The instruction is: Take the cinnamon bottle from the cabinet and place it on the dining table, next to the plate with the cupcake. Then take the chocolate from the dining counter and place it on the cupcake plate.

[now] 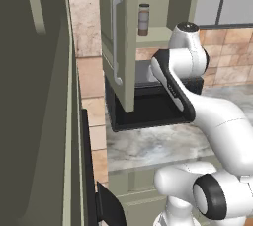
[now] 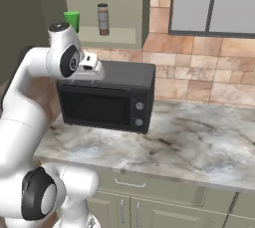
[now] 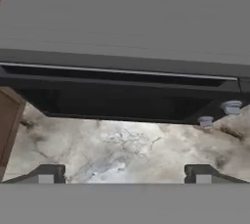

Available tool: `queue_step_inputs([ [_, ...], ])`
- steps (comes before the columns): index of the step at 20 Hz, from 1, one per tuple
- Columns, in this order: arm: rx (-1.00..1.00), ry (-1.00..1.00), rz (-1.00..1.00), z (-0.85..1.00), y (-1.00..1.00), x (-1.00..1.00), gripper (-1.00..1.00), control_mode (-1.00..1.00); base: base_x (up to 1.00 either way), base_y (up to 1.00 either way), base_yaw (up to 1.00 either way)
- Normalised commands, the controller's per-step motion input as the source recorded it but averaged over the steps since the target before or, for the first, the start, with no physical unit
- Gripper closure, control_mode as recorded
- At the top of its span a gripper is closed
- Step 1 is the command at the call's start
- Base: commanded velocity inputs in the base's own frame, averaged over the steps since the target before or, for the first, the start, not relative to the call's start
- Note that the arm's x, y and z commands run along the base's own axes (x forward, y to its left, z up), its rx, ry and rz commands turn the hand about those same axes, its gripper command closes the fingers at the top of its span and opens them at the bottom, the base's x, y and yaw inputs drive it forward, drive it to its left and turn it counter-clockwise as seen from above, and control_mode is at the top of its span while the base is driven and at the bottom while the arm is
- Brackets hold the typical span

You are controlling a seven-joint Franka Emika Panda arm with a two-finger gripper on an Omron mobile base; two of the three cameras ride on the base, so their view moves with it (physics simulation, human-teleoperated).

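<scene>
Jaws [image 3: 125,173] stand apart and empty, aimed down past the black microwave [image 2: 107,100] at the veined marble counter [image 2: 199,142]. I'd lift the hand well up to the open sage-green cabinet [image 1: 118,32] shelf, then straddle the slim brown cinnamon bottle [image 2: 103,19] at its pale band, clear of the green cup [image 2: 72,21] on its left.

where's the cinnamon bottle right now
The cinnamon bottle stands upright on the open cabinet shelf, above the black microwave. In the right base view a green cup stands to its left.
</scene>
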Motion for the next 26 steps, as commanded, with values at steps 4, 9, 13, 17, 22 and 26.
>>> queue_step_inputs([
  [4, -0.01, -0.37, -0.02, 0.83, 0.00, 0.25, -1.00, -1.00, 0.00, 0.00, 0.00],
  [9, 0.00, -0.29, 0.00, 0.76, 0.00, 0.31, -1.00, -1.00, 0.00, 0.00, 0.00],
  [13, 0.00, -0.20, 0.00, 0.68, 0.04, 0.29, -1.00, -1.00, 0.00, 0.00, 0.00],
  [17, 0.01, -0.07, -0.05, 0.75, 0.01, 0.26, -1.00, -1.00, 0.00, 0.00, 0.00],
  [22, 0.00, -0.21, -0.01, 0.57, 0.04, 0.29, -1.00, -1.00, 0.00, 0.00, 0.00],
  [26, 0.01, -0.18, 0.00, 0.07, 0.29, 0.30, -1.00, -1.00, 0.00, 0.00, 0.00],
])
